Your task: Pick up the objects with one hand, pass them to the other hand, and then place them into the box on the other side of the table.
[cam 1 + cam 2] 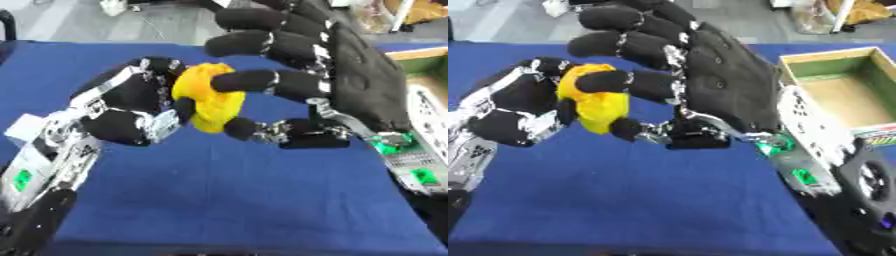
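Above the blue table, two robot hands meet around one yellow thing. It is soft-looking and lumpy, and it is up in the air, not on the table. The left hand comes in from the left side and has its fingers curled around the yellow thing from that side. The right hand is big and black and comes in from the right. One of its fingers lies across the front of the yellow thing, and its thumb tip touches the yellow thing from below, so it pinches it. Its other fingers stick out above and do not touch it. So both hands are holding the same thing at once. One box sits at the right side of the table, with green and tan inside.
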`<state>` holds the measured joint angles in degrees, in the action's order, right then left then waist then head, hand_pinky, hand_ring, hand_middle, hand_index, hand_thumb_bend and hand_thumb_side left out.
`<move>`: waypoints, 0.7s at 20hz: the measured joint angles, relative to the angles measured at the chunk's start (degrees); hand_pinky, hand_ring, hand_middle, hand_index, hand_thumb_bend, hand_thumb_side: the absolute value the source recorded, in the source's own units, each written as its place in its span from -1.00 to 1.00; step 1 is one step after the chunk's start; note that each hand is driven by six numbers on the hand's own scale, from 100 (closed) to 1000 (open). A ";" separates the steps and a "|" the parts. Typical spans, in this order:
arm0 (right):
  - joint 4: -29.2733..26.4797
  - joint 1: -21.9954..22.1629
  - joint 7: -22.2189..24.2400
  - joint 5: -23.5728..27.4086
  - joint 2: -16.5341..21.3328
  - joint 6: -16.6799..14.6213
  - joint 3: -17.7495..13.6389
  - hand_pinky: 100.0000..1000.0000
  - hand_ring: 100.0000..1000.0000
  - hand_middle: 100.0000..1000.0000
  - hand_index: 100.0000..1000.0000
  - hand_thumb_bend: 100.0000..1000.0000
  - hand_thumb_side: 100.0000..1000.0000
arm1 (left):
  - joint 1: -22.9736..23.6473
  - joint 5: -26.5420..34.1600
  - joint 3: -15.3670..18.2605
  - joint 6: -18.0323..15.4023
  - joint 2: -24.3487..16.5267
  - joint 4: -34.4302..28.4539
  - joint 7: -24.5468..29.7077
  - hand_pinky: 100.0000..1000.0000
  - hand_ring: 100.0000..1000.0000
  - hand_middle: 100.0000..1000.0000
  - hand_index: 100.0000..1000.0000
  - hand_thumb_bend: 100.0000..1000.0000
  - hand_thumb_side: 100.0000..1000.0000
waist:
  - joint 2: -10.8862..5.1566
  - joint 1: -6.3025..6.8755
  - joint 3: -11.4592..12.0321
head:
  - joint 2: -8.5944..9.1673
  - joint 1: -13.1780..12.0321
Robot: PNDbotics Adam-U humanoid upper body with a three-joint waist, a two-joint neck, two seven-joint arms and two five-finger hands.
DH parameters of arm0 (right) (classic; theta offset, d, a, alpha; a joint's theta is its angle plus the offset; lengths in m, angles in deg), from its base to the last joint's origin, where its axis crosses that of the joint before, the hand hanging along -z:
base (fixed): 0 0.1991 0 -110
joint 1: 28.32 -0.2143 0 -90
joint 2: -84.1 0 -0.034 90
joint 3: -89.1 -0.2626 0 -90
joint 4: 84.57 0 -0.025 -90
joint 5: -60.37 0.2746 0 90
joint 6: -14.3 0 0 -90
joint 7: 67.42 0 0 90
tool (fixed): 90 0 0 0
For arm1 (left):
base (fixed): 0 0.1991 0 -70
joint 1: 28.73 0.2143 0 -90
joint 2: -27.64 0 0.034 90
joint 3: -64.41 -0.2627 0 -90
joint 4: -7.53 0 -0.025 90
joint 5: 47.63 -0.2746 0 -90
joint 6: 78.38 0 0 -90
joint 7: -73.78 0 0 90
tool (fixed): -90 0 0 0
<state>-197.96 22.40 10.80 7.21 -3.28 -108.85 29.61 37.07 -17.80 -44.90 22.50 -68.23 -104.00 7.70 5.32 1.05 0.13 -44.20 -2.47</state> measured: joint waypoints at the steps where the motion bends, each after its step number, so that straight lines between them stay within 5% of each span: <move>1: 0.00 0.00 -0.70 -0.20 0.15 0.01 0.23 1.00 0.83 0.63 0.50 -0.25 -1.00 | 0.00 0.00 -0.02 0.04 0.00 0.05 -0.04 0.27 0.15 -0.16 -0.02 -1.00 -1.00 | 0.00 0.00 0.02 | 0.00 0.00; 14: 0.00 0.01 -3.55 0.23 0.64 1.42 1.32 1.00 0.76 0.55 0.31 -0.42 -1.00 | -0.04 -0.51 -0.29 0.16 -0.01 -0.36 -0.10 0.30 0.17 -0.12 0.02 -1.00 -1.00 | 0.00 0.00 0.22 | 0.00 0.00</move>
<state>-197.96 22.41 7.25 7.44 -2.64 -107.43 30.93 37.03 -18.31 -45.19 22.66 -68.24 -104.35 7.60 5.32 1.05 0.35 -44.20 -2.46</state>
